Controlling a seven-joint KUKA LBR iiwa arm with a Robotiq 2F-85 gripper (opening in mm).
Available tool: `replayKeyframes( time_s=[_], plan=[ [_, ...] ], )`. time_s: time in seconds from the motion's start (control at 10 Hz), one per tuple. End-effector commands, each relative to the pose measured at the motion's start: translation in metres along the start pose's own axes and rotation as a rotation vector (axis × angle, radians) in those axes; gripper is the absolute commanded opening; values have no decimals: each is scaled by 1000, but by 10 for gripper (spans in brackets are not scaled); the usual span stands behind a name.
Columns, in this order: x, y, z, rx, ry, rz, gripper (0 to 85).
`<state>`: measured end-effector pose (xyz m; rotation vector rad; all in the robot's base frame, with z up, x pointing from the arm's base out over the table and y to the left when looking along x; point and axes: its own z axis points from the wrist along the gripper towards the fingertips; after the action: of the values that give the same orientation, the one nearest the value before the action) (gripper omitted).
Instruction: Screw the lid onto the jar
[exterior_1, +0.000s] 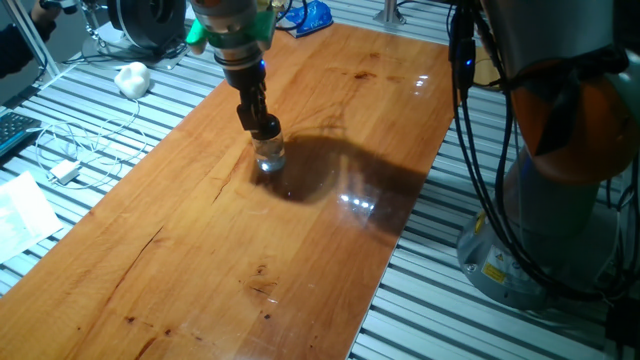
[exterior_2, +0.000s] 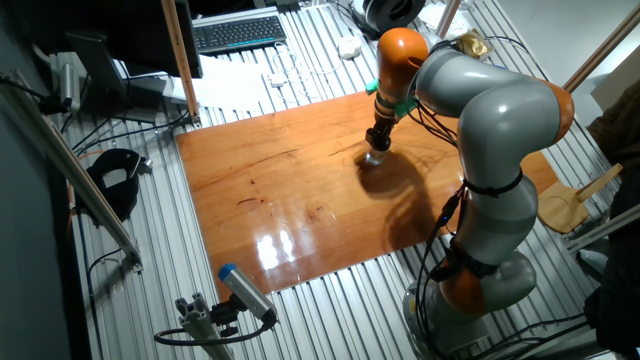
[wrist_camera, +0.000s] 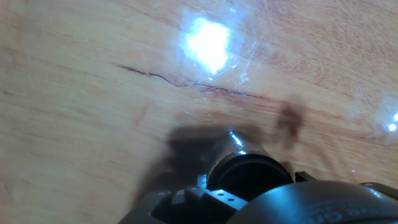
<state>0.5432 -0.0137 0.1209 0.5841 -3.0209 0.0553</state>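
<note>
Reaching down over the wooden table (exterior_1: 330, 130), the arm (exterior_2: 490, 130) sets its gripper (exterior_1: 262, 128) on top of the jar (exterior_1: 269, 156); the fingers pinch the black lid (wrist_camera: 249, 176); the jar stands upright mid-table.

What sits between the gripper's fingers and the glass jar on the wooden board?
The black lid sits there, held in the gripper directly atop the jar, as one fixed view shows. No gap or other item shows.
</note>
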Motion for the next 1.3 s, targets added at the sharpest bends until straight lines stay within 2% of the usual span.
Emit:
replayKeyframes(
  time_s=[0.0,0.3,0.6,0.9,1.2],
  plan=[
    [0,0,0,0,-5,13,510],
    [0,-1,-1,-7,-16,72,510],
    [0,-1,-1,9,-26,104,510],
    [0,-1,-1,13,-41,153,510],
    [1,-1,-2,-1,-47,207,510]
  ],
)
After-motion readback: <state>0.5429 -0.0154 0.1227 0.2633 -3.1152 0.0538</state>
